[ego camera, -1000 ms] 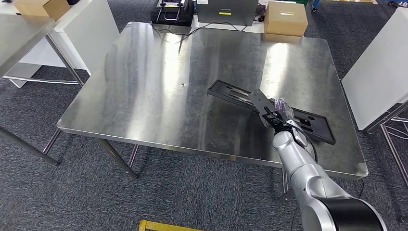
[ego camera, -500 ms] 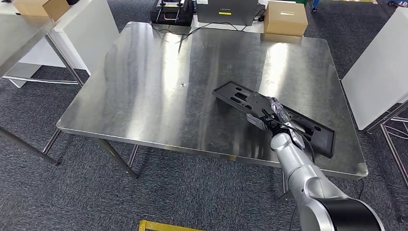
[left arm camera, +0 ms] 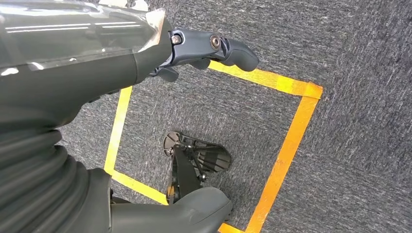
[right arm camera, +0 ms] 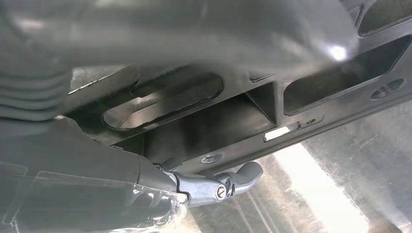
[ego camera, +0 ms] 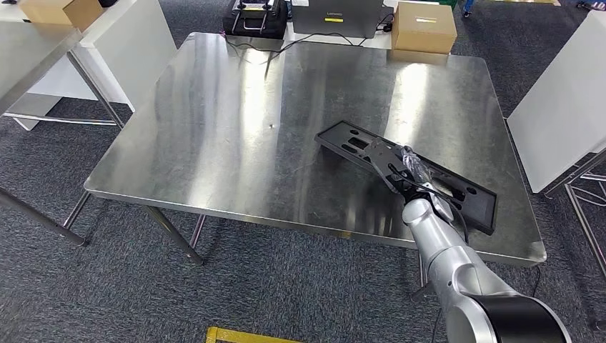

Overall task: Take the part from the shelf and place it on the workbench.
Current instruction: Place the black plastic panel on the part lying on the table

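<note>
The part [ego camera: 344, 140] is a long black flat plastic frame with slots. It lies slanted on the right half of the steel workbench [ego camera: 236, 128], one end toward the centre and the other near the right front corner. My right hand [ego camera: 404, 168] grips it at its middle. In the right wrist view the part [right arm camera: 311, 73] sits close, with the thumb over it and the fingers [right arm camera: 232, 181] curled under its edge just above the steel top. My left hand [left arm camera: 97, 73] hangs over the carpet, fingers apart, holding nothing.
A cardboard box [ego camera: 424, 27], a grey case [ego camera: 336, 16] and a black device [ego camera: 256, 16] with cables stand at the bench's far edge. White panels [ego camera: 564, 107] flank the right side, another table [ego camera: 28, 57] the left. Yellow tape [left arm camera: 286, 145] marks the floor.
The right hand has brought the part down and slightly right until it rests low on the bench. In the last half second it hardly moved.
</note>
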Robot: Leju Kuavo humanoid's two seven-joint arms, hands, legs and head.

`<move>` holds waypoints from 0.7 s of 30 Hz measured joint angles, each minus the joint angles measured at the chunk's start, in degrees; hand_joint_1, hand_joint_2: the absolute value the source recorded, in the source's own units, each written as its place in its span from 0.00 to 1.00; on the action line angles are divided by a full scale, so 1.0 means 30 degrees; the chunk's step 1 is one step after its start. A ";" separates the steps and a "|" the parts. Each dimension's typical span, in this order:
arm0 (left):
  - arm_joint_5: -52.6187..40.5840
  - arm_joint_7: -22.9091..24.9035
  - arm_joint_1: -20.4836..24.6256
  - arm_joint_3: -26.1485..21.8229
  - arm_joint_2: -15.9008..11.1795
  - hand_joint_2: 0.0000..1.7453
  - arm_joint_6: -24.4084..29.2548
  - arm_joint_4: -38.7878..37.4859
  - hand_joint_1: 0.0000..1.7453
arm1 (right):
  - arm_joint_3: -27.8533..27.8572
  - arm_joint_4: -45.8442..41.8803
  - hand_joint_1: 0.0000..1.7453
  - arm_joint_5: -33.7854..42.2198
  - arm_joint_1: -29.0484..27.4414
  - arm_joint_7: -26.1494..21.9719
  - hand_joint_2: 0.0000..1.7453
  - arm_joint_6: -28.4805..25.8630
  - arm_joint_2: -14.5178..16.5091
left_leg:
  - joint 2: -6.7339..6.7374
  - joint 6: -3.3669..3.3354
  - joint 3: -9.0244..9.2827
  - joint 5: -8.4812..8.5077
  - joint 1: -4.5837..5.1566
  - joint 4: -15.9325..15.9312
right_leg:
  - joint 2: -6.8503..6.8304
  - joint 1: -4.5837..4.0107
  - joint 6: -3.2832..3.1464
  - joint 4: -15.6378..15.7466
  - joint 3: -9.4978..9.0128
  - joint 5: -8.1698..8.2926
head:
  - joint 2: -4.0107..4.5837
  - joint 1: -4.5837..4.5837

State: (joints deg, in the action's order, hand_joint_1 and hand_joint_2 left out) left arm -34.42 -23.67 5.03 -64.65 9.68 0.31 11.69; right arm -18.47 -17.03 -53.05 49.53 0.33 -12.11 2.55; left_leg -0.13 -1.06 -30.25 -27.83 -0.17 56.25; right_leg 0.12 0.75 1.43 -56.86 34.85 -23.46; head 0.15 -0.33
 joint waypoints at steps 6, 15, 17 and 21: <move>0.0162 -0.0118 0.0000 -0.0044 0.0004 0.75 0.0053 0.0000 0.00 | -0.0362 -0.0364 0.00 -0.2158 -0.0331 -0.0004 0.00 -0.2885 0.0086 | 0.0000 0.0000 -0.0006 0.0000 -0.0001 -0.0002 | -0.0001 0.0000 0.0000 -0.0001 -0.0001 0.0000 | 0.0000 0.0000; 0.0357 -0.0317 0.0003 -0.0467 0.0051 0.00 0.0204 0.0002 0.00 | -0.1202 -0.6673 0.00 -0.7131 -0.3825 -0.0029 0.00 -0.6512 0.0577 | -0.0009 0.0001 -0.0008 -0.0002 -0.0005 -0.0007 | -0.0019 -0.0005 0.0001 0.0000 0.0001 -0.0008 | 0.0000 0.0002; 0.0350 -0.0300 0.0004 -0.0485 0.0051 0.00 0.0204 0.0009 0.00 | -0.1187 -0.8046 0.00 -0.7494 -0.4523 -0.0060 0.00 -0.6492 0.0575 | -0.0003 0.0000 -0.0007 -0.0004 -0.0002 -0.0008 | -0.0014 -0.0004 0.0002 0.0000 0.0001 -0.0008 | 0.0000 0.0003; 0.0335 -0.0246 0.0002 -0.0495 0.0046 0.00 0.0147 0.0066 0.00 | -0.0998 -1.0549 0.00 -0.8149 -0.5852 -0.0539 0.00 -0.6185 0.0561 | -0.0005 -0.0003 -0.0005 -0.0008 0.0004 -0.0006 | -0.0014 -0.0002 0.0002 0.0002 0.0000 -0.0007 | 0.0000 0.0002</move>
State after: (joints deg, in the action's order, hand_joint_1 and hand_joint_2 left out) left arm -33.42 -24.41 5.04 -66.14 9.82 0.75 11.89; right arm -21.46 -48.67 -77.50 31.98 -1.28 -30.66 4.23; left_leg -0.14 -1.07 -30.26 -27.85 -0.16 56.23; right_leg 0.07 0.74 1.44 -56.85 34.84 -23.48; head 0.15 -0.32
